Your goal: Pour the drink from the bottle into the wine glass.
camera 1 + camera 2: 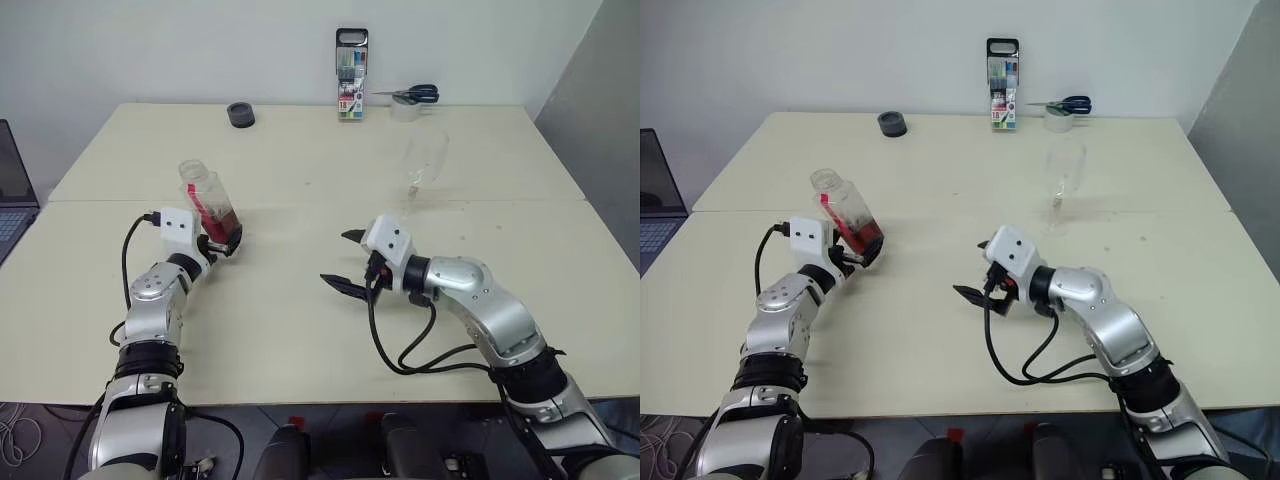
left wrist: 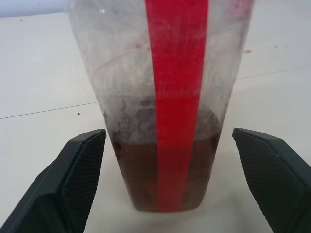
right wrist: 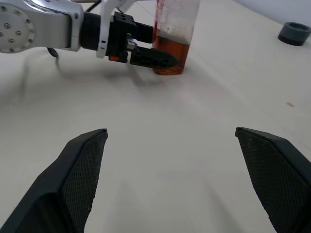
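The table [image 1: 300,300] is a wide, matte cream surface, with a seam running across it just beyond both hands.

The right gripper [image 1: 347,262] hovers low over the bare tabletop, its two wedge-shaped black fingers [image 3: 80,170] spread wide with nothing between them; their inner faces carry a fine knurled texture.

The left gripper [image 1: 222,240] has its fingers [image 2: 80,167] apart too, one on each side of the bottle's base with a gap on both sides, so the pads do not press it.

The bottle [image 1: 208,205] stands directly ahead of the left gripper, between its fingertips, and off to the left of the right gripper. It is a small clear plastic cylinder, cloudy on the inside, with a red label strip down its side and an open mouth without a cap. From the head views it looks tilted; whether its base rests flat on the table cannot be told.

The drink [image 2: 141,172], reddish-brown and translucent, fills just the bottom part of the bottle.

The wine glass [image 1: 1064,185] stands upright beyond the right gripper, well apart from it: thin clear glass, rounded bowl, slim stem, and no liquid visible in it.
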